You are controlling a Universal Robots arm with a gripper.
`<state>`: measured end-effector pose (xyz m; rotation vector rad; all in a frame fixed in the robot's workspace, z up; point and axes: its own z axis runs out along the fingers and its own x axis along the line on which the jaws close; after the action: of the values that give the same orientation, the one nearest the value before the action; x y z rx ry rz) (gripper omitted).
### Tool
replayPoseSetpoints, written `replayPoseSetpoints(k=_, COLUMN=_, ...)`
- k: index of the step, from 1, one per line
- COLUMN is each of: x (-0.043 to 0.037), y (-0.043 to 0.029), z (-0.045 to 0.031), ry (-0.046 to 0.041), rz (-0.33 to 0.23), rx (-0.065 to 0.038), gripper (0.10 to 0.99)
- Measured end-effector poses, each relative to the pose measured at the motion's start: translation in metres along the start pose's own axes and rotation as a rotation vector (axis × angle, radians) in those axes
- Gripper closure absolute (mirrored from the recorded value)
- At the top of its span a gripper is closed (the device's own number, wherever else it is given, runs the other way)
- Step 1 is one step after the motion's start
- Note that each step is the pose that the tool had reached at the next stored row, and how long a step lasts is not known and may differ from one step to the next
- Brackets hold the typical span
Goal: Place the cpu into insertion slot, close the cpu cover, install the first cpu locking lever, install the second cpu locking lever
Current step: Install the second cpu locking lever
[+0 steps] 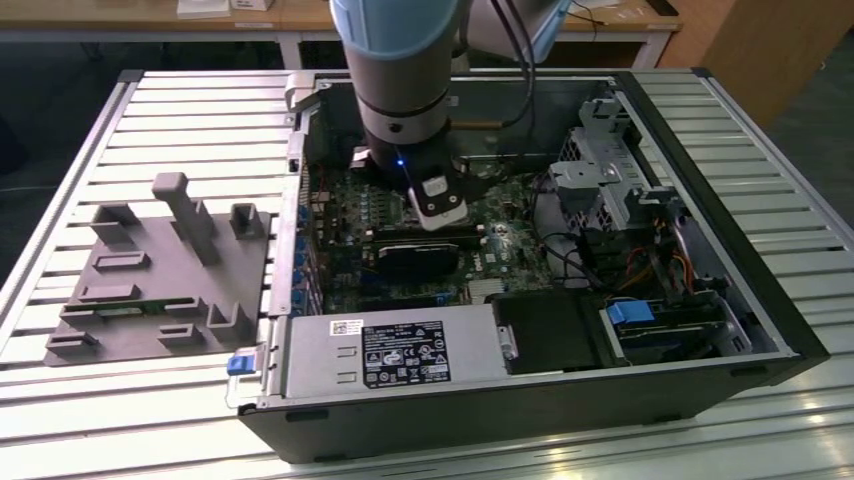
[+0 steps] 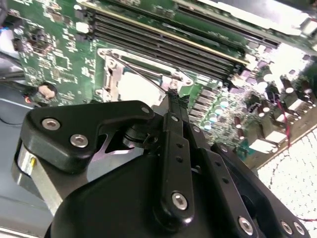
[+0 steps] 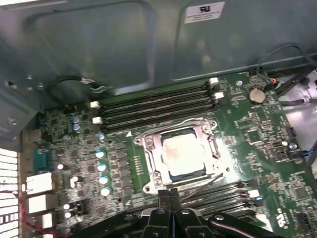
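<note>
Inside the open computer case (image 1: 694,300), low over the motherboard (image 3: 257,134), the gripper (image 3: 170,194) has its two fingers pressed flat together with nothing between them, their tips poised just beside the near edge of the insertion slot (image 3: 181,153). In the first wrist view the cpu (image 3: 182,151) already sits in that socket, its pale metal top showing through the square window of the cpu cover (image 3: 154,157), which lies folded down over it. A thin wire locking lever (image 3: 200,182) slants loose along the socket edge nearest the fingertips, and another lever (image 3: 190,121) runs along the far edge beside the memory slots (image 3: 153,106); whether that far one is latched cannot be told.

The likely risk is the closed fingertips sliding off the springy lever, so that it snaps back or the tips scrape the board's small parts around the socket; a push slightly off line could also miss the retaining hook.

In the second wrist view the gripper's black body (image 2: 124,173) hides the near half of the socket, and glare washes out the chip. In the exterior view the arm (image 1: 400,90) covers the socket, with a grey fixture tray (image 1: 147,290) lying beside the case
</note>
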<state>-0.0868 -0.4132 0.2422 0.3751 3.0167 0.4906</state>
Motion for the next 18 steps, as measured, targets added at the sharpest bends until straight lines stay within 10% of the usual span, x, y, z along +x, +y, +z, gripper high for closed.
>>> replayPoseSetpoints(k=18, x=-0.0105, y=-0.0013, z=0.0125, ry=-0.0017, rz=0.003, rx=0.031, gripper=0.98)
